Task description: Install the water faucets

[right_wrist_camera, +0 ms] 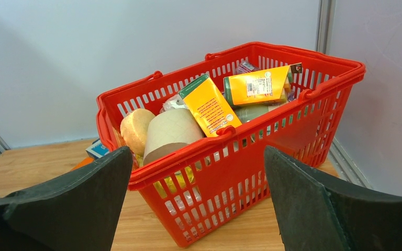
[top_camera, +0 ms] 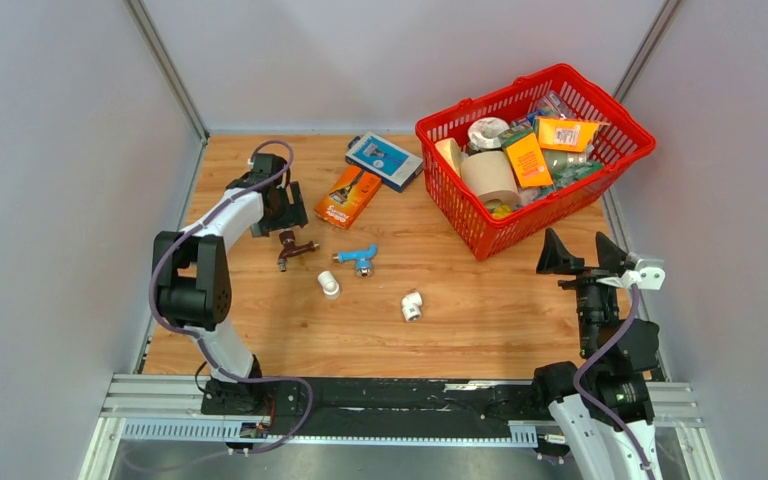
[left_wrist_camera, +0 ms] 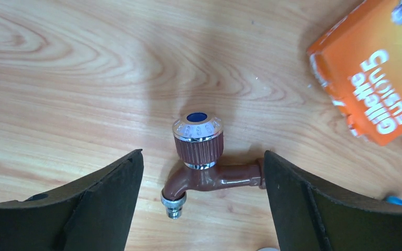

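Wood table point(top_camera: 480, 330), grey walls. Nothing is installed yet: both faucets lie loose mid-table, apart from the white elbows point(top_camera: 329, 284). The brown faucet point(left_wrist_camera: 204, 170) lies on its side below the wide-open jaws of the left gripper point(left_wrist_camera: 202, 159), ungripped, touching neither pad. It has a ribbed knob, a chrome cap with a blue dot and a chrome spout tip. The blue faucet point(top_camera: 358, 257) is near it. The right gripper point(right_wrist_camera: 197, 154) is wide, empty, facing the basket point(right_wrist_camera: 230, 130).

From where I stand, the left arm point(top_camera: 230, 215), at nine o'clock on the table, has white links and chunky black joints, with a lilac-grey cable point(top_camera: 158, 285) looped along it. The right arm point(top_camera: 596, 305), at four o'clock, is mostly black with a white bracket point(top_camera: 646, 272). The right gripper point(top_camera: 577, 245) has matte black, wedge-shaped fingers point(right_wrist_camera: 63, 209).
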